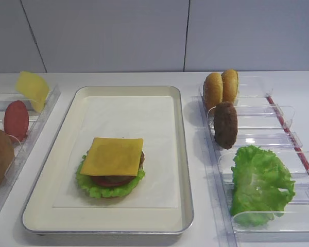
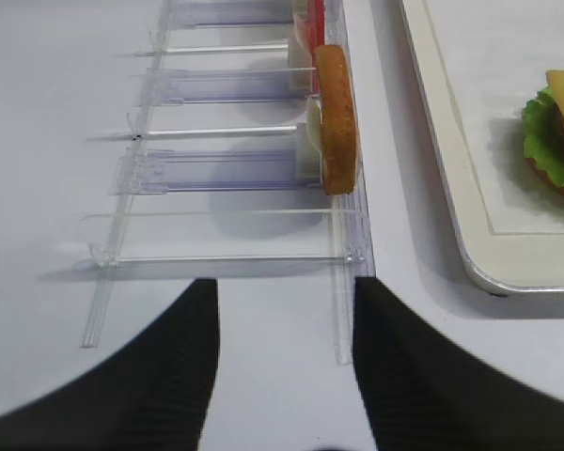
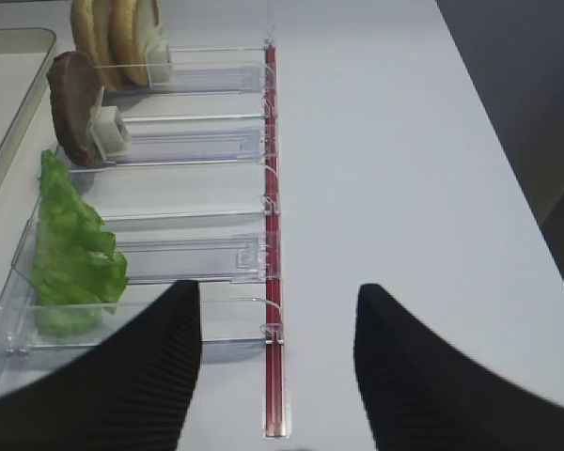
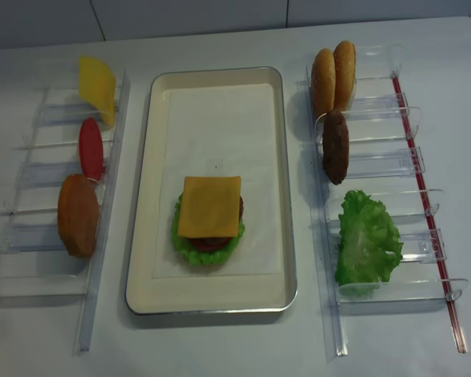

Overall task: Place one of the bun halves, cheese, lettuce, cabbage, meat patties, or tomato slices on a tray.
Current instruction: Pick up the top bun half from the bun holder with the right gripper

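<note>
both claws hang released: the right claw point(image 3: 277, 352) by the lettuce point(image 3: 70, 249), the left claw point(image 2: 284, 362) near a bun half point(image 2: 335, 117). a clumsy bun placement could slide the cheese point(image 1: 112, 156) off the stack on the tray point(image 1: 183, 154).

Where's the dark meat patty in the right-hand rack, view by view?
Exterior high: meat patty right of the tray, below the buns.
Right wrist: upper left.
Left wrist: not in view.
Realsense high: upper right.
Shared landmark: the lettuce beside it.

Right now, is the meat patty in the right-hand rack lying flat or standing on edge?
Standing on edge. The meat patty sits upright in its slot of the clear rack, round face showing, behind the lettuce.
</note>
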`<state>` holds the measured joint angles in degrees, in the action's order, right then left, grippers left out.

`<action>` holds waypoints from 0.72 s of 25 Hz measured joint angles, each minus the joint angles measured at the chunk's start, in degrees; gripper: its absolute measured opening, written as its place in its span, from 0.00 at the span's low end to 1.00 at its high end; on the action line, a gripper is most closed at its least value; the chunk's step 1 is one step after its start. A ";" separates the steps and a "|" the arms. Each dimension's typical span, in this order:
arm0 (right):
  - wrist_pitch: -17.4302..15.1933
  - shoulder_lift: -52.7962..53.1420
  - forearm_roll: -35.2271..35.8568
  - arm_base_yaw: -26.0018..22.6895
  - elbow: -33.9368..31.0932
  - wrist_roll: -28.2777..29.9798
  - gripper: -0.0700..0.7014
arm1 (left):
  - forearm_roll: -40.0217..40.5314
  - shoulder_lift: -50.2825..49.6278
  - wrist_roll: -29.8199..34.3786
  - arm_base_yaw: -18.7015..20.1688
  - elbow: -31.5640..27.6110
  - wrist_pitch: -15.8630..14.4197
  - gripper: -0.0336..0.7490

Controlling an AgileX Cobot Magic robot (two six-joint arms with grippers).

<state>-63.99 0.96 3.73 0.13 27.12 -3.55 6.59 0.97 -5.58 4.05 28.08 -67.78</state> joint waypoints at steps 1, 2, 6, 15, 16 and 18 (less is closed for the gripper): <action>0.00 0.00 0.25 0.00 0.00 0.00 0.61 | 0.00 0.00 0.00 0.00 0.00 0.00 0.47; 0.00 0.00 0.43 0.00 0.00 0.00 0.61 | 0.00 0.00 0.00 0.00 0.00 0.00 0.47; 0.10 0.00 0.95 0.00 0.00 0.00 0.61 | 0.00 0.00 0.00 0.00 0.00 0.00 0.47; 0.69 -15.60 2.44 0.00 3.72 -2.23 0.61 | 0.00 0.00 0.00 0.00 0.00 0.00 0.47; 0.69 -18.58 2.60 0.00 5.19 -2.34 0.61 | 0.00 0.00 0.00 0.00 0.00 0.00 0.47; 0.82 -24.37 3.68 0.00 8.50 -2.62 0.61 | 0.00 0.00 0.00 0.00 0.00 0.00 0.47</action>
<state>-63.17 -23.42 7.41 0.13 35.62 -6.16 6.59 0.97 -5.58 4.05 28.08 -67.78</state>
